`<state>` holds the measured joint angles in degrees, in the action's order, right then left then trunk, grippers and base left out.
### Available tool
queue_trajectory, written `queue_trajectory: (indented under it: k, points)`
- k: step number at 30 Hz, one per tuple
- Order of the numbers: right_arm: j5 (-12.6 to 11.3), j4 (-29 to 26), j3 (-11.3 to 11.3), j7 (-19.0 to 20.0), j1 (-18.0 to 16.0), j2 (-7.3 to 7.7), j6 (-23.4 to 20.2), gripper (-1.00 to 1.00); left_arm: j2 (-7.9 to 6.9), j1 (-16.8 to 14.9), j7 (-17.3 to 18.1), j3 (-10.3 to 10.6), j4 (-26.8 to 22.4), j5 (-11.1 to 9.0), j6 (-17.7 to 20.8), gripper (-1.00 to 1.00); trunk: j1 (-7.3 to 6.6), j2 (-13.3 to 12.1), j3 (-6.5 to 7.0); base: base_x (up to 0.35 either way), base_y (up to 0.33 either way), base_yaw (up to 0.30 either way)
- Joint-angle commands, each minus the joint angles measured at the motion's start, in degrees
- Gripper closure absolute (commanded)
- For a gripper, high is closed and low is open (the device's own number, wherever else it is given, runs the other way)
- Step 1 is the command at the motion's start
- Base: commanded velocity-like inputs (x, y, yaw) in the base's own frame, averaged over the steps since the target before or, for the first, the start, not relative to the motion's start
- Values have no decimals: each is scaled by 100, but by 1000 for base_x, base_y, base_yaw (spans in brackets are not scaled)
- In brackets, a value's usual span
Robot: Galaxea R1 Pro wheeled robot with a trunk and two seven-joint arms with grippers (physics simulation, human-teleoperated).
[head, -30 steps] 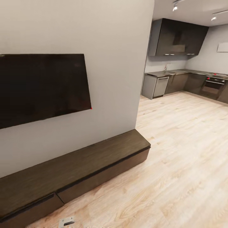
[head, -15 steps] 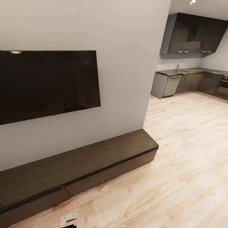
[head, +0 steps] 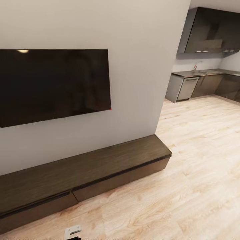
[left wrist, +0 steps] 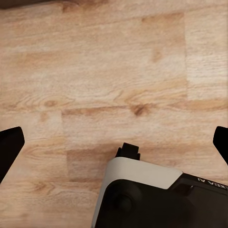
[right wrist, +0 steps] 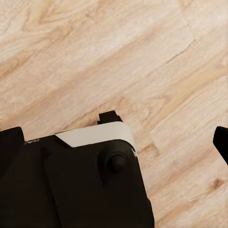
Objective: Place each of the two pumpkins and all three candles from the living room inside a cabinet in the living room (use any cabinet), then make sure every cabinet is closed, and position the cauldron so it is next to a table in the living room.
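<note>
The cabinet (head: 90, 166) is a long, low, dark-brown wood unit that runs along the foot of the grey wall, from the head view's left edge to the wall's corner. Its flat top is bare and its plain front panels (head: 120, 180) look shut. In the left wrist view my left gripper (left wrist: 115, 142) hangs open over the wood floor, with its black fingertips (left wrist: 9, 152) at the picture's two sides. My right gripper (right wrist: 115, 140) is open as well, with nothing between its fingertips (right wrist: 221, 142).
A large black TV (head: 53, 85) hangs on the wall above the cabinet. Pale wood floor (head: 186, 186) stretches to the right toward a kitchen with dark grey cupboards (head: 213, 85). My own white and black base (left wrist: 142, 194) lies under both wrists.
The whole head view has shifted: the camera has turned left, so the TV and cabinet sit further right and the kitchen slides toward the right edge. The things themselves have not moved.
</note>
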<state>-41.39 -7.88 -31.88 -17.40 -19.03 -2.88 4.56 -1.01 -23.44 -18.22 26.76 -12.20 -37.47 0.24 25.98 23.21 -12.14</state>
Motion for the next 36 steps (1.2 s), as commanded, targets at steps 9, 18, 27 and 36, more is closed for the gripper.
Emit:
queue_trajectory:
  k: [9,18,27,36]
  points:
    - [-79,21,-37,413,-4,96,-2,-100,-2,-2,-32,53,-11,-50,5,-100,3,11,-96,0,0,2]
    - [-79,23,-45,415,-4,104,-34,-100,4,-2,-32,58,-11,-50,11,-100,3,11,-181,-6,0,34]
    - [-24,16,-62,373,-4,76,-11,-100,5,-2,-32,64,-11,-50,11,-100,3,11,-252,-81,0,174]
    - [111,14,-63,368,-4,69,-8,-100,5,-2,-32,66,-11,-50,11,-100,3,11,-305,-67,0,233]
